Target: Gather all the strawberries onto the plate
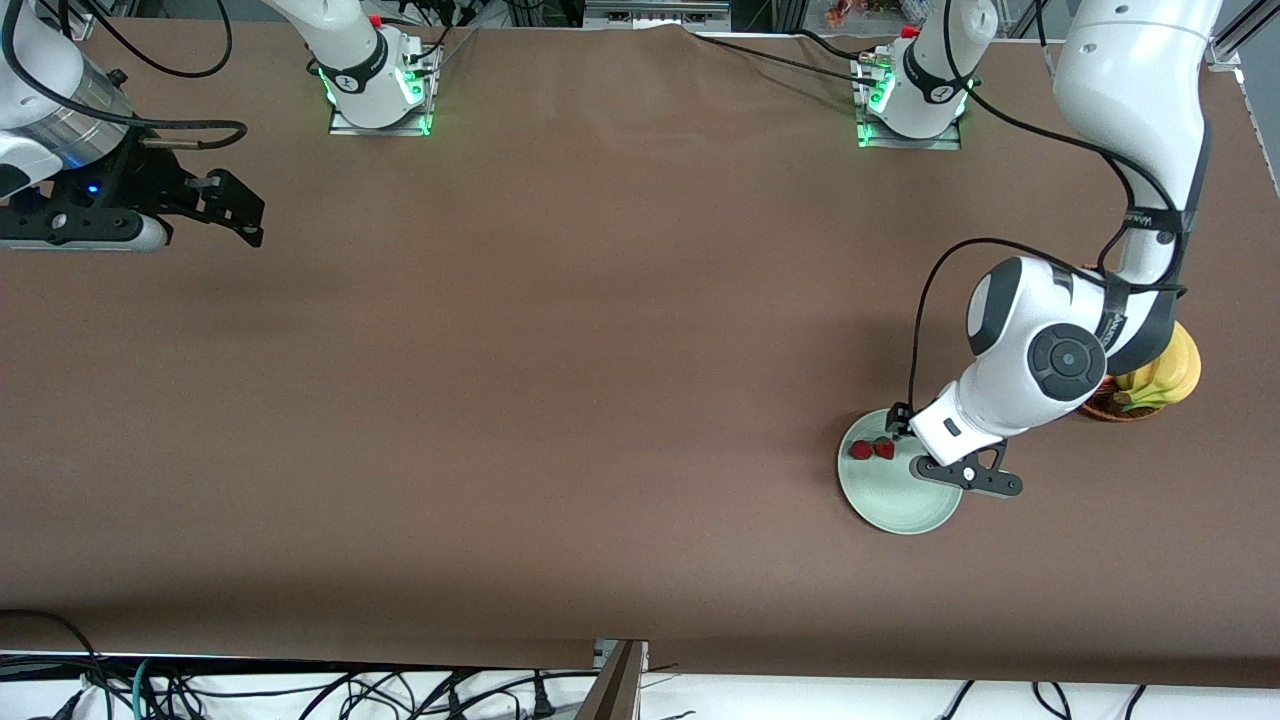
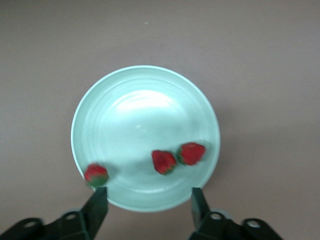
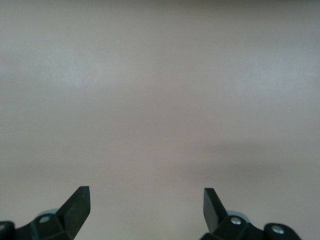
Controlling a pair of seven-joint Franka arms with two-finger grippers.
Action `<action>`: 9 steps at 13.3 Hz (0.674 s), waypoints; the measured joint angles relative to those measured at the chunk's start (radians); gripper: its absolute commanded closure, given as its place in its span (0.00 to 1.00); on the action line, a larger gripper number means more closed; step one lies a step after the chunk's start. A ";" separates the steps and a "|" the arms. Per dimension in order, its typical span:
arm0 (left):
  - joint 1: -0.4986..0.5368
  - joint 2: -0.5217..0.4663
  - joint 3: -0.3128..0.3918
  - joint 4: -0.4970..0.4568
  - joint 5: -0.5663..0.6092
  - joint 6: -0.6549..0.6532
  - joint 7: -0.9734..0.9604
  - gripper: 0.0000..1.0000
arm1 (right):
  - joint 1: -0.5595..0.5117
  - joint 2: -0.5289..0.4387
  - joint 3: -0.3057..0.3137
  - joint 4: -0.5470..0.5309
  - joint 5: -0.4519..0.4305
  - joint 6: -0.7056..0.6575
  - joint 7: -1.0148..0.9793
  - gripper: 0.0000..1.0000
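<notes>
The left gripper (image 2: 149,200) hangs over the plate (image 1: 895,505), and its two black fingers stand wide apart with nothing between them. All three strawberries lie in the plate. One strawberry (image 2: 96,174) sits by the plate's rim, just beside one finger (image 2: 97,207) of the left gripper. The other two strawberries (image 2: 163,161) (image 2: 192,153) lie touching each other, near the rim on the side toward the robots' bases.

The plate rests on the desk near the left arm's end. A bunch of yellow bananas (image 1: 1165,380) sits in a brown basket (image 1: 1110,408) beside the plate, closer to that end's edge, and the left arm covers part of it. Nothing stands between the gripper and the berries.

The right gripper (image 3: 146,202) waits up high over the right arm's end of the desk, fingers wide apart and holding nothing.

The front view shows only two berries, because the left arm hides the third. The left wrist view shows all three. The right wrist view shows only bare brown desk (image 3: 160,100).
</notes>
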 measured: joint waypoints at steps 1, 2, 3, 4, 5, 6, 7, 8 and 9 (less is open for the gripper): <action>-0.002 -0.030 -0.010 0.024 0.000 -0.079 0.000 0.00 | 0.000 0.001 0.000 0.003 -0.001 0.000 0.000 0.00; -0.004 -0.065 -0.017 0.054 0.000 -0.175 -0.001 0.00 | 0.000 0.002 -0.001 0.005 -0.001 0.000 0.000 0.00; -0.006 -0.100 -0.019 0.086 0.000 -0.281 -0.001 0.00 | -0.001 0.003 -0.001 0.006 -0.001 0.000 0.000 0.00; -0.006 -0.134 -0.020 0.110 0.000 -0.377 -0.001 0.00 | -0.001 0.007 -0.001 0.006 -0.001 0.001 0.000 0.00; -0.002 -0.169 -0.019 0.126 -0.009 -0.452 -0.001 0.00 | -0.001 0.011 -0.001 0.006 -0.001 0.002 0.000 0.00; 0.004 -0.203 -0.017 0.134 -0.027 -0.501 -0.001 0.00 | -0.002 0.015 -0.002 0.007 -0.001 0.006 0.001 0.00; 0.009 -0.241 -0.014 0.139 -0.040 -0.550 0.000 0.00 | -0.002 0.019 -0.002 0.007 -0.001 0.014 0.001 0.00; 0.014 -0.280 -0.013 0.142 -0.044 -0.613 0.000 0.00 | -0.002 0.020 -0.002 0.008 -0.001 0.024 0.001 0.00; 0.015 -0.322 -0.014 0.143 -0.044 -0.677 0.003 0.00 | -0.002 0.020 -0.003 0.009 -0.001 0.029 0.001 0.00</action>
